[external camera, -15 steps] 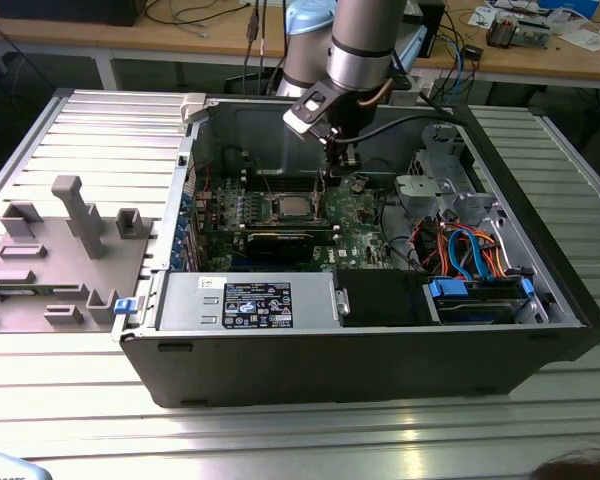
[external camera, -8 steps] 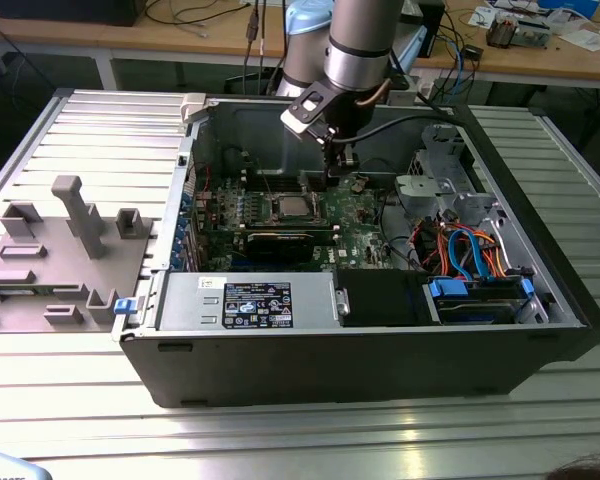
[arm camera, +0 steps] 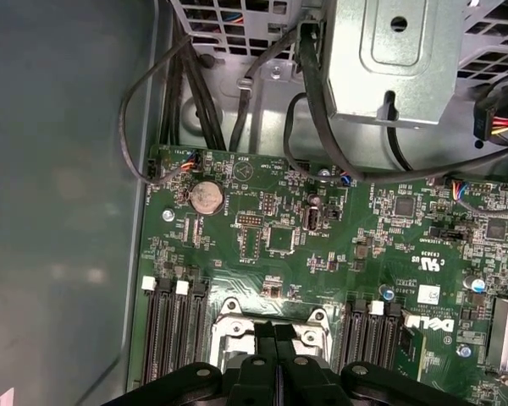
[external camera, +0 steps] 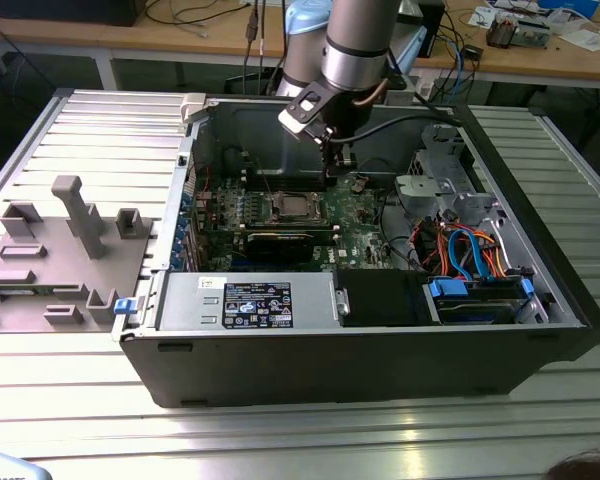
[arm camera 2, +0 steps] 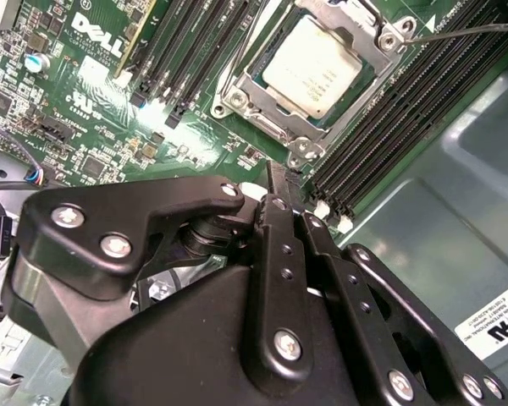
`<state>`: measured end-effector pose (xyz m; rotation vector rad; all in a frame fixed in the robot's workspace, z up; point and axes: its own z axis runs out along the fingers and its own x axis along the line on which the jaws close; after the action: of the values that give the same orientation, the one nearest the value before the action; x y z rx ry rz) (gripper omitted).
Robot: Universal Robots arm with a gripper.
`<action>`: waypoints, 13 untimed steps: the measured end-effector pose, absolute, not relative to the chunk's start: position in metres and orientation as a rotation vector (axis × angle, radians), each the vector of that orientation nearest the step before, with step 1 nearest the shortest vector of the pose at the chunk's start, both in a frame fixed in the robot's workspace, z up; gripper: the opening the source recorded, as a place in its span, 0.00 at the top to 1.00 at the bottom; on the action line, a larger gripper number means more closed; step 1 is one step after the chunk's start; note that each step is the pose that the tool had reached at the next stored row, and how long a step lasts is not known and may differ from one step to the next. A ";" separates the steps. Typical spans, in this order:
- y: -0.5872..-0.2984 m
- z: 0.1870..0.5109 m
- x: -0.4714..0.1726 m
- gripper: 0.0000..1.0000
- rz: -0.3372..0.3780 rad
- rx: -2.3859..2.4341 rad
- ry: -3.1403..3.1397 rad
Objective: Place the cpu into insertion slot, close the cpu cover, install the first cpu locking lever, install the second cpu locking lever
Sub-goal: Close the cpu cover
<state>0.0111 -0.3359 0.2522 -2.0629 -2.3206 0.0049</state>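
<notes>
Slotted metal table (external camera: 280, 440) carries an open desktop case (external camera: 380, 370) lying on its side. Robot arm (external camera: 355, 40) reaches down into it from the far side. Grey tool fixture (external camera: 70, 240) sits on the table at the exterior view's left, just beside the case. Power supply (external camera: 250, 300) is along the near wall.

Green motherboard (arm camera: 322, 245) is on the case floor, with black memory slots (arm camera 2: 195, 51) on both sides of the socket.

Gripper (arm camera: 276, 328) has its jaws pressed together with nothing between them. The tips hang over the edge of the insertion slot (arm camera: 317, 326); can't tell if they touch.

The cpu cover (arm camera 2: 258, 89) lies flat on the socket. The cpu (arm camera 2: 317, 68) is seated in the slot, its silver top showing through the cover's cut-out.

A thin wire locking lever (arm camera 2: 466, 30) runs from the socket corner across the memory slots; can't tell if it's latched. Coin cell (arm camera: 207, 197) is on the board, well apart from the socket.
</notes>
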 end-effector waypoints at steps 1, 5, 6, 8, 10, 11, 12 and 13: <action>-0.336 0.252 0.010 0.89 0.005 -2.063 -2.321; -0.336 0.251 0.007 0.89 0.005 -2.063 -2.321; -0.336 0.250 0.007 0.89 0.005 -2.063 -2.321; -0.336 0.250 0.006 0.89 0.005 -2.063 -2.321; -0.336 0.250 0.006 0.89 0.005 -2.063 -2.321; -0.336 0.249 0.005 0.89 0.005 -2.063 -2.321; -0.336 0.249 0.005 0.89 0.005 -2.063 -2.321; -0.336 0.249 0.005 0.89 0.005 -2.063 -2.321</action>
<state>0.0048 -0.3359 0.2493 -2.0628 -2.3207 0.0049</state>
